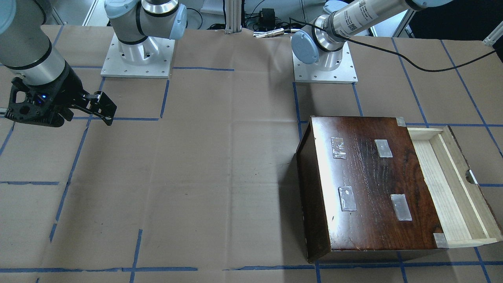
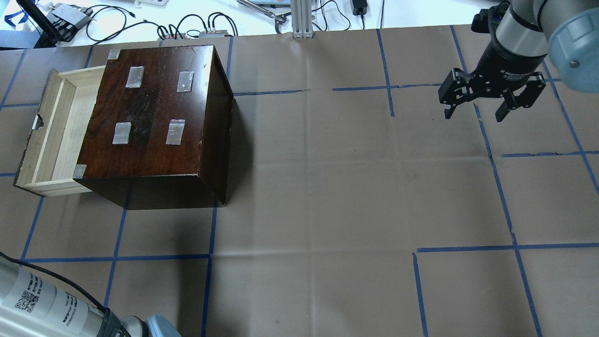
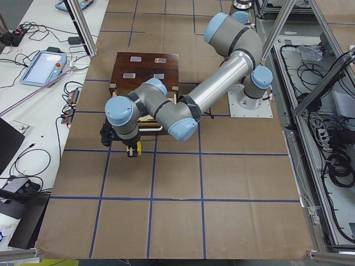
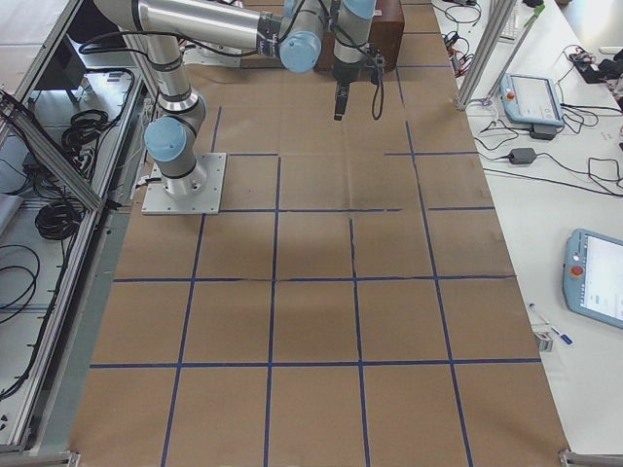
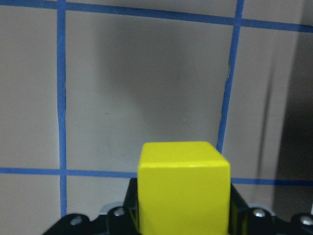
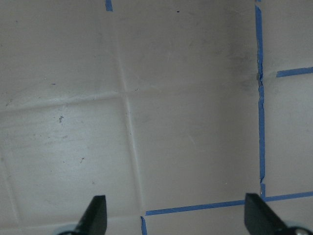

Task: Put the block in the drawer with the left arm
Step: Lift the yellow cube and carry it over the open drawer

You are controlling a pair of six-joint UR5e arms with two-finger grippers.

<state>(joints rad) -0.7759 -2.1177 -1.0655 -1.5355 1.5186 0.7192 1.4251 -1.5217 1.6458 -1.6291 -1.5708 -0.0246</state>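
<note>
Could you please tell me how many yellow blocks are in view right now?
1: the yellow block, held in the left gripper above the paper. The drawer is only partly open, so its covered part could hide others.

No word or number could be made out in full. A white label (image 2: 27, 300) wrapped round the tube of the left arm (image 2: 47, 310) bore a square QR code and, next to it, lines of black print too small to read. The front view showed the same label (image 1: 355, 15) with its code and print, equally illegible. A line of small white lettering (image 2: 512, 72) ran across the black wrist of the right arm (image 2: 519, 32), also too fine to read.
</note>
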